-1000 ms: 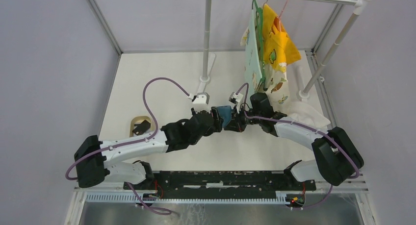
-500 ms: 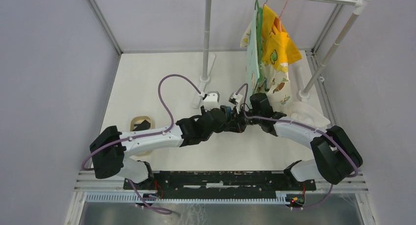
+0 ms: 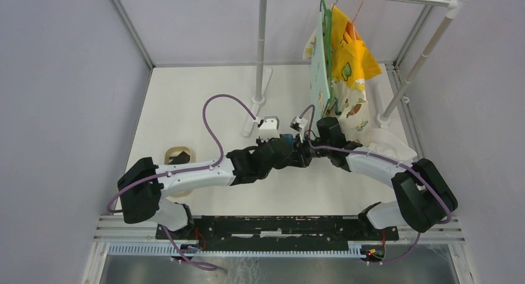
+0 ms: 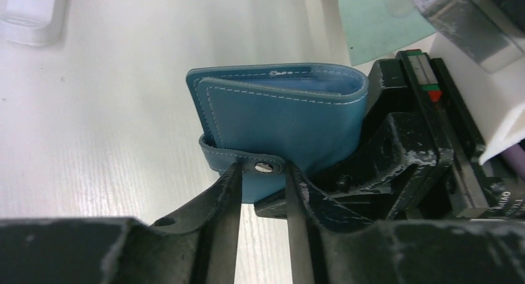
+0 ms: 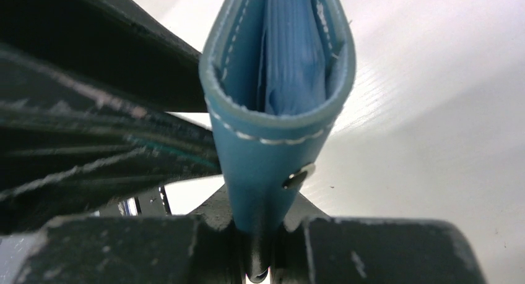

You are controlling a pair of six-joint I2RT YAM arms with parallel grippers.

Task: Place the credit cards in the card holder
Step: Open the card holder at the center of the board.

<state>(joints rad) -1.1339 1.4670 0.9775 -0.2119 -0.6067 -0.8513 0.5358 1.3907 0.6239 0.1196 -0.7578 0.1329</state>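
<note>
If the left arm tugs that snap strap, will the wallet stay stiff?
Probably flexes: the wallet bows open at its fold, so likely soft. The strap looks thin and likely bends first. Smooth faces may slip in the right gripper clamping its edge.

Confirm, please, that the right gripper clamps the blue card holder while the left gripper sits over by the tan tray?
Not quite: the right gripper clamps the card holder, but the left gripper is at it, fingers flanking its snap tab, per the left wrist view.
</note>
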